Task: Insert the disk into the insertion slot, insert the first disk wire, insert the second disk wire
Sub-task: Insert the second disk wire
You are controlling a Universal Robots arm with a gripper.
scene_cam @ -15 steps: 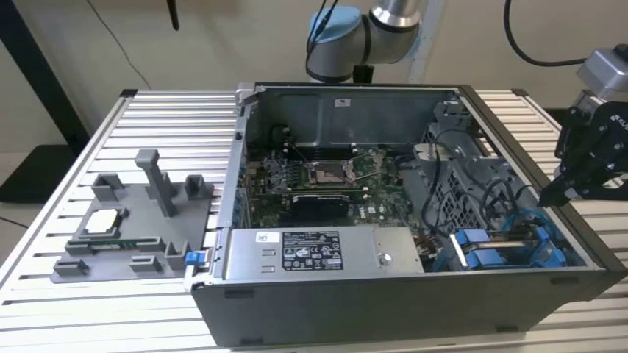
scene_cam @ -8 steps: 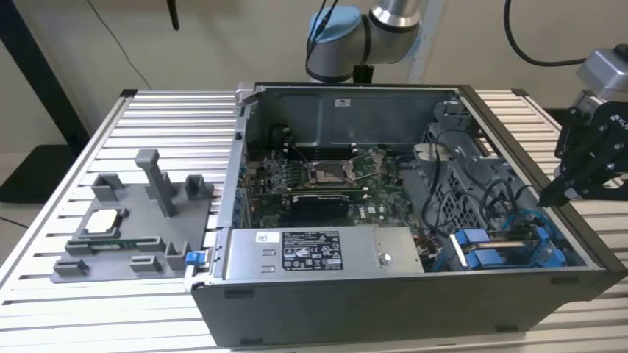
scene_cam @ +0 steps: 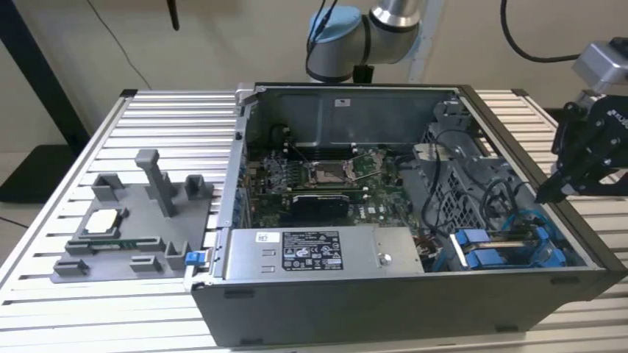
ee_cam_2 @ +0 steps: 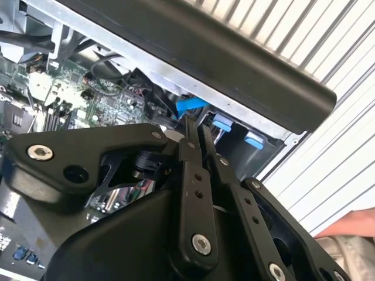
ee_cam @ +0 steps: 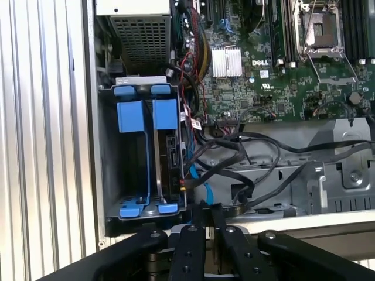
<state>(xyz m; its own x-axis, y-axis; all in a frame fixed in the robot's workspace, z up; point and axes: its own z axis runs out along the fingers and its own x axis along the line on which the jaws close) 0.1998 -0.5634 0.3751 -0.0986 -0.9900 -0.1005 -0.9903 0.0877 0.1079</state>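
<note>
Disk (ee_cam: 170, 158) seated in slot (ee_cam: 111, 170); pincer (scene_cam: 549, 193) over case edge.

The arm (scene_cam: 378, 33) is silver tube with pale blue joint caps. Its gripper (ee_cam_2: 196, 132) is matte black, with slim linked fingers (ee_cam_2: 190, 175) dotted with silver screws.

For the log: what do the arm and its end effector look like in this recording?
The arm has silver tube sections and a light-blue joint cap, with black cables hanging nearby. The end effector is matte black, built from flat bar linkages joined by silver screws and rivets, with narrow fingers. A grey block sits above it at the wrist.
</note>
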